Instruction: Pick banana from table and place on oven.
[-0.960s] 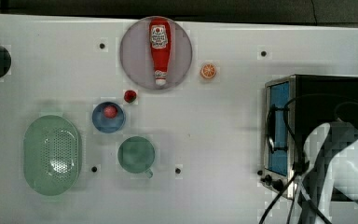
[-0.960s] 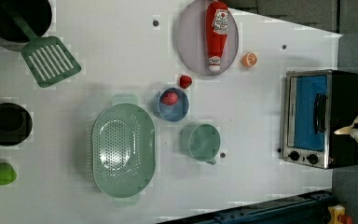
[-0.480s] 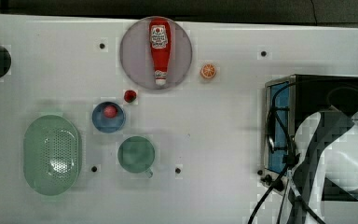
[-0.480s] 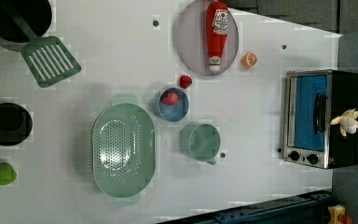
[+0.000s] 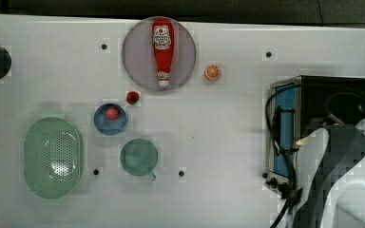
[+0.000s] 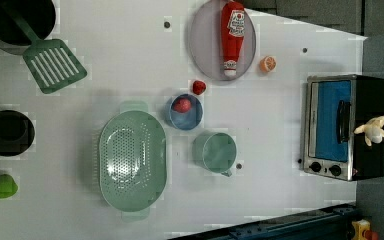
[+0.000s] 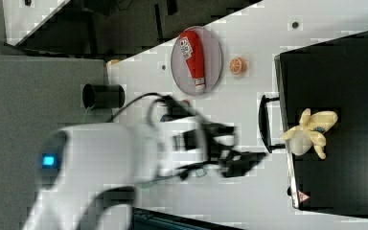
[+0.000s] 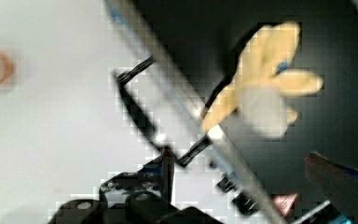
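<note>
Pale yellow against the black top, the banana (image 7: 311, 133) is lying on the oven (image 7: 340, 72), close to the oven's front edge above the bar handle (image 7: 263, 125). In the left view the banana (image 6: 373, 131) is sitting on the oven (image 6: 330, 160) roof just behind the blue glass door, its peeled flaps splaying outward. In the wrist view the banana (image 8: 265, 100) is resting on the dark top beside the silver front frame of the oven (image 8: 335, 42).

The gripper (image 7: 242, 160) is hovering above the oven, apart from the banana and holding nothing; its fingers (image 8: 165, 170) are standing wide apart in the wrist view.

In the top view the white arm is covering the oven's near corner, and the oven (image 5: 332, 92) is standing at the table (image 5: 218, 133) end far from the green colander (image 5: 53, 157). The orange slice (image 5: 212, 72) is lying nearest the oven, with the ketchup bottle (image 5: 163, 50) on its grey plate (image 5: 135, 61) just beyond.
</note>
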{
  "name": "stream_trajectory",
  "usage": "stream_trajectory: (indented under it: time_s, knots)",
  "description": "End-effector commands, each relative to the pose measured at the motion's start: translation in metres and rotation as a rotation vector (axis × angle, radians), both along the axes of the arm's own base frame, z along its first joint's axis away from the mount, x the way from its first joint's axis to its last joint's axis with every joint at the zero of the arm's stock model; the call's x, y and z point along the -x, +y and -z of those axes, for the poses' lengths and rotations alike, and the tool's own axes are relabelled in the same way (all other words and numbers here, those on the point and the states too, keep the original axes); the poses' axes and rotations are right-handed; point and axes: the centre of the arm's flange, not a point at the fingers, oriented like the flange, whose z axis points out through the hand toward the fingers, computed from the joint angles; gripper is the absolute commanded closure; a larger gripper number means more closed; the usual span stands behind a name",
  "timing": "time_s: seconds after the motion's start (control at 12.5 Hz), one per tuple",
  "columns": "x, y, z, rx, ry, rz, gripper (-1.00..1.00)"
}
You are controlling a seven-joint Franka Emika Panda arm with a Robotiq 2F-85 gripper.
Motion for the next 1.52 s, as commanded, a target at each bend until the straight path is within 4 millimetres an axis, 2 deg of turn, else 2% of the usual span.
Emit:
stream_trajectory:
  time_s: [0.08,0.32,0.4,0.56,0.72,1.52]
  knots:
    - [-0.032,0.118,-0.064,-0.008,-0.087,0.104,-1.00]
    - [-0.040,0.210,-0.091,0.001,-0.125,0.234,-1.00]
    - [-0.040,0.233,-0.098,0.003,-0.135,0.262,-1.00]
    - [-0.033,0.263,-0.102,0.004,-0.099,0.269,-1.00]
    - [-0.029,0.273,-0.105,0.007,-0.092,0.272,-1.00]
    - [-0.027,0.267,-0.108,0.006,-0.098,0.282,-1.00]
